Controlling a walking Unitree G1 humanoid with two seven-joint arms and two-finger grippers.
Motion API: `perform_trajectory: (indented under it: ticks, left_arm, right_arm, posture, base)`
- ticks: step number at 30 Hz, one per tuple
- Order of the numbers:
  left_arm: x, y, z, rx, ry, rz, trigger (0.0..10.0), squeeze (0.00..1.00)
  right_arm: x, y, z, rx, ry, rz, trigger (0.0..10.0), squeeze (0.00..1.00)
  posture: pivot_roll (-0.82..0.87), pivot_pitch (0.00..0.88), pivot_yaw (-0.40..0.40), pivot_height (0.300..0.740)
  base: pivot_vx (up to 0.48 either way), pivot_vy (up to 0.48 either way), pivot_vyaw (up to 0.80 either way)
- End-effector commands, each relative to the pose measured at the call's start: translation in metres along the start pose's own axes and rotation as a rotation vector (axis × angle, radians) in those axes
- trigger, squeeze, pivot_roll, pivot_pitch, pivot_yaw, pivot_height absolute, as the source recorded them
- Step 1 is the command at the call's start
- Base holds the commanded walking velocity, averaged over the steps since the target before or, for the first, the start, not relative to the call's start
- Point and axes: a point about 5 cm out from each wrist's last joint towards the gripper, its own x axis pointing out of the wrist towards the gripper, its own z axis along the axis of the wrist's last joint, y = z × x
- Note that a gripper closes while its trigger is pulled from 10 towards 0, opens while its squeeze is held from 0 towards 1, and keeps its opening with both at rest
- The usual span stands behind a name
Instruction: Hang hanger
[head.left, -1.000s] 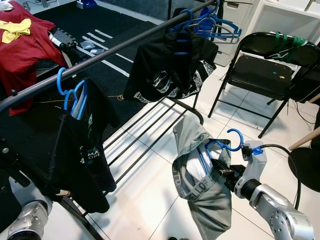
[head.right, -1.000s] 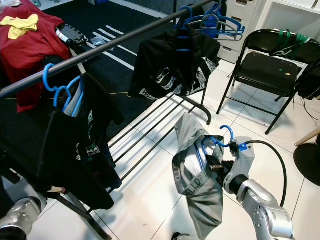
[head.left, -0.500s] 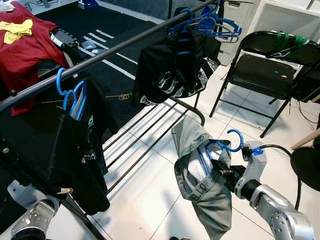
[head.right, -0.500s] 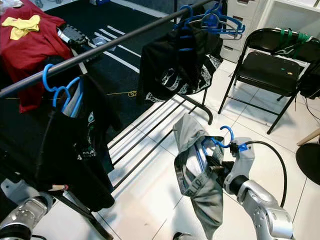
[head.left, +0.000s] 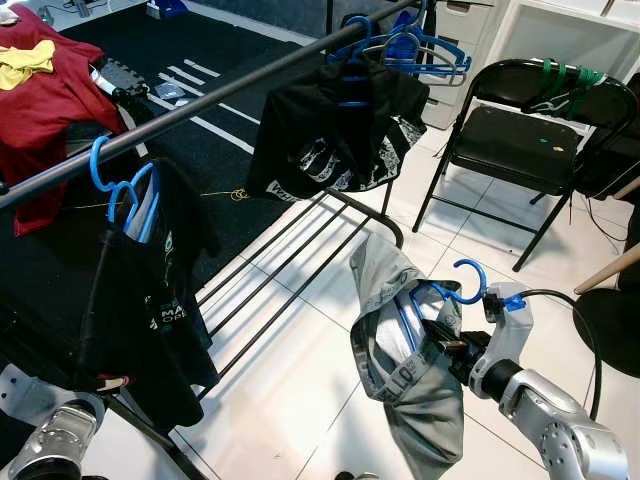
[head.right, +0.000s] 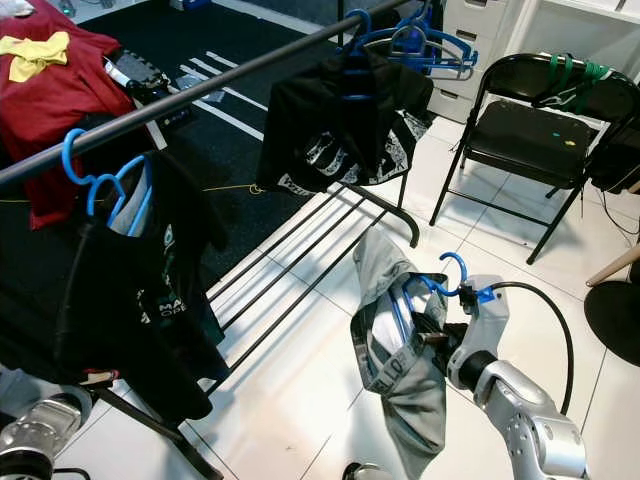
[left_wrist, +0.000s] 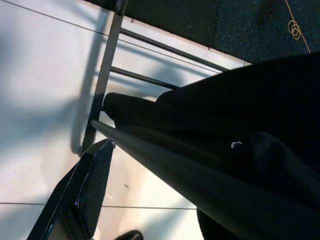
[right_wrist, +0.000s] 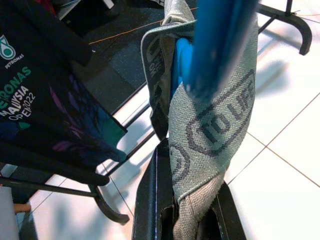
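The right gripper (head.left: 443, 343) has its jaws clamped on a blue hanger (head.left: 452, 291) carrying grey shorts (head.left: 405, 375), low over the white floor (head.left: 300, 390). The clothes rail (head.left: 215, 96) runs at its ten o'clock, well apart. The left gripper (left_wrist: 75, 200) hangs by the rail's foot; I cannot tell how its jaws stand.

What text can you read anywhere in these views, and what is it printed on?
"TO LIFE": on the grey garment held on the blue hanger by the right gripper.
"PETRONAS", "MALAYSIA", "OPEN 2022", first letters partly cut off: on the black shirt hanging from the rail.
White print on the other black shirt: too blurred to read.
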Motion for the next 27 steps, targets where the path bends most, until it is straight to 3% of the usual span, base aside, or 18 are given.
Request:
perform_trajectory:
  ticks: [1,2,3,7,12,15,19,22,25,26,27]
  left_arm:
    - [-0.001,0.012,0.007,0.052,0.019,0.020,10.0,0.00]
    - [-0.002,0.013,0.000,0.096,0.075,0.004,10.0,0.00]
    - [-0.003,0.015,-0.003,0.191,0.120,-0.002,10.0,0.00]
    - [-0.004,0.018,-0.005,0.280,0.165,-0.014,10.0,0.00]
    - [-0.005,0.015,-0.004,0.265,0.195,-0.065,10.0,0.00]
    - [-0.006,0.006,-0.009,0.270,0.221,-0.140,10.0,0.00]
    - [-0.007,0.005,-0.011,0.282,0.227,-0.142,10.0,0.00]
    - [-0.006,0.018,-0.001,0.434,0.194,-0.060,10.0,0.00]
    - [-0.006,0.021,0.002,0.473,0.192,-0.048,10.0,0.00]
    - [-0.007,0.022,0.005,0.518,0.228,-0.073,10.0,0.00]
    - [-0.008,0.024,0.009,0.627,0.255,-0.096,10.0,0.00]
  right_arm:
    - [-0.004,0.001,0.000,0.006,-0.004,0.007,10.0,0.00]
    - [-0.005,0.001,0.000,0.006,-0.003,0.007,10.0,0.00]
    - [-0.005,0.000,-0.001,0.006,-0.002,0.006,10.0,0.00]
    - [-0.006,-0.001,-0.001,0.006,0.000,0.004,10.0,0.00]
    - [-0.005,-0.001,-0.001,0.007,0.001,0.003,10.0,0.00]
    - [-0.004,0.000,-0.001,0.007,0.002,0.007,10.0,0.00]
    - [-0.004,0.000,-0.001,0.007,0.002,0.007,10.0,0.00]
    - [-0.006,-0.003,0.000,0.002,0.003,0.001,10.0,0.00]
    - [-0.007,-0.003,0.000,0.001,0.004,-0.002,10.0,0.00]
    - [-0.008,-0.005,-0.001,-0.004,0.011,-0.010,10.0,0.00]
    - [-0.009,-0.006,-0.002,-0.007,0.019,-0.017,10.0,0.00]
  posture:
    - [-0.03,0.216,0.038,0.740]
    - [-0.04,0.215,0.039,0.740]
    - [-0.04,0.215,0.039,0.740]
    - [-0.03,0.217,0.040,0.740]
    - [-0.03,0.217,0.040,0.740]
    - [-0.03,0.215,0.040,0.740]
    - [-0.03,0.212,0.039,0.740]
    - [-0.04,0.211,0.040,0.740]
    - [-0.04,0.211,0.040,0.740]
    - [-0.04,0.211,0.040,0.740]
    - [-0.04,0.211,0.040,0.740]
  base:
    - [0.000,0.000,0.00]
    - [0.000,0.000,0.00]
    - [0.000,0.000,0.00]
    - [0.000,0.000,0.00]
    - [0.000,0.000,0.00]
    - [0.000,0.000,0.00]
    - [0.000,0.000,0.00]
    - [0.000,0.000,0.00]
    - [0.000,0.000,0.00]
    - [0.000,0.000,0.00]
    - [0.000,0.000,0.00]
